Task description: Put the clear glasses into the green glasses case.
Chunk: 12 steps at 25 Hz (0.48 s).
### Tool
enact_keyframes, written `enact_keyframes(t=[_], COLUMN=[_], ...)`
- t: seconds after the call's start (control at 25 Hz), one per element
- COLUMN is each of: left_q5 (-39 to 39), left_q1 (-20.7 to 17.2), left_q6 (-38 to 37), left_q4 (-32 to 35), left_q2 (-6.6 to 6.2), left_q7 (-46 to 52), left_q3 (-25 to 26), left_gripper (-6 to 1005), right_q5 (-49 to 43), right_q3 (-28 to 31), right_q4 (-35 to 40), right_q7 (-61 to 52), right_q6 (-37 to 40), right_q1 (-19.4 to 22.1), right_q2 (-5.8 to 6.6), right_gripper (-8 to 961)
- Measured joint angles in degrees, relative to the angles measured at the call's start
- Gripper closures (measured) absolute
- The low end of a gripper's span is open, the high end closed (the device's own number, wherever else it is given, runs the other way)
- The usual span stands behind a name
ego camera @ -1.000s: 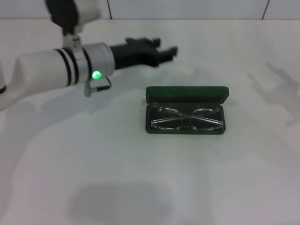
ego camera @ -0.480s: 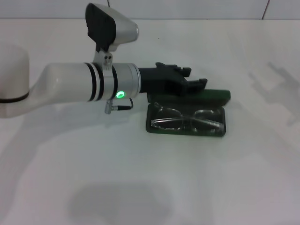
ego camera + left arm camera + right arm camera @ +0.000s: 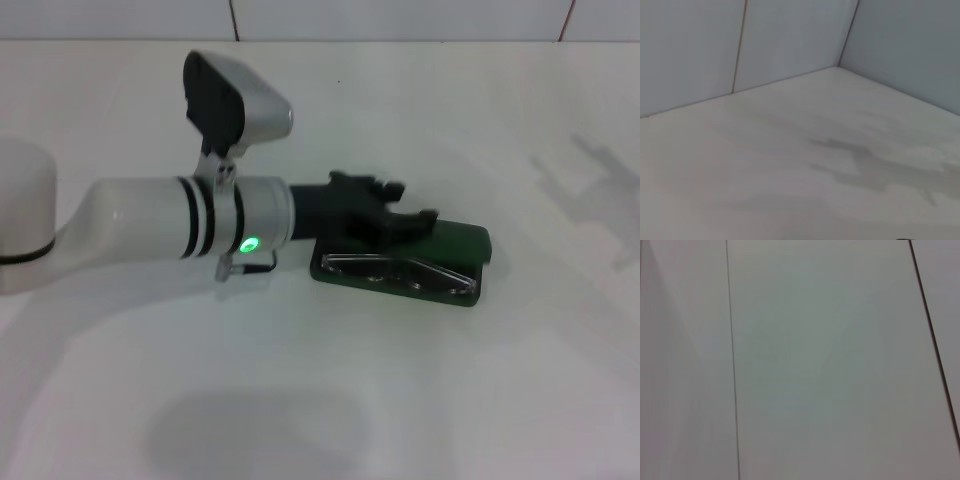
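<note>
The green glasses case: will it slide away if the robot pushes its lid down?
The green glasses case might scoot a little: it lies loose on the smooth white table. It likely won't tip, being low and flat. The left gripper presses its lid from above, which probably pins it.

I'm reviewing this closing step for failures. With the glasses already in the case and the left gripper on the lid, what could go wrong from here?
1. The clear glasses lie in the green glasses case with their arms crossed; a raised arm might get pinched by the half-lowered lid.
2. The left gripper presses at the lid's back edge, so the case may slide across the table rather than shut.
3. The lid might stop short of latching.
</note>
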<state>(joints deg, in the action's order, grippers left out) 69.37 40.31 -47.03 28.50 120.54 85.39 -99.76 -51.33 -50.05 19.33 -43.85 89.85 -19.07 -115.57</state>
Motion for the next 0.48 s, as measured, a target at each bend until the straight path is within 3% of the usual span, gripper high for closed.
enact_keyframes(t=[0.24,0.48], left_q5=[-4.1,-10.43], left_q1=[-3.24,-5.04], left_q6=[-0.5,-5.59], left_q4=[0.15,0.13], left_q2=[0.02,-0.34], left_q7=[-5.03,-10.77], left_q3=[-1.25,-1.06], left_gripper=[392,393], right_q5=[-0.08,-0.27], right_q3=[-0.24,-0.41], right_q4=[0.0,0.13], right_q7=[0.0,0.0], right_q6=[0.02,0.26], right_q1=[-0.05,-0.14], right_q2=[0.03,0.13], right_gripper=[285,286])
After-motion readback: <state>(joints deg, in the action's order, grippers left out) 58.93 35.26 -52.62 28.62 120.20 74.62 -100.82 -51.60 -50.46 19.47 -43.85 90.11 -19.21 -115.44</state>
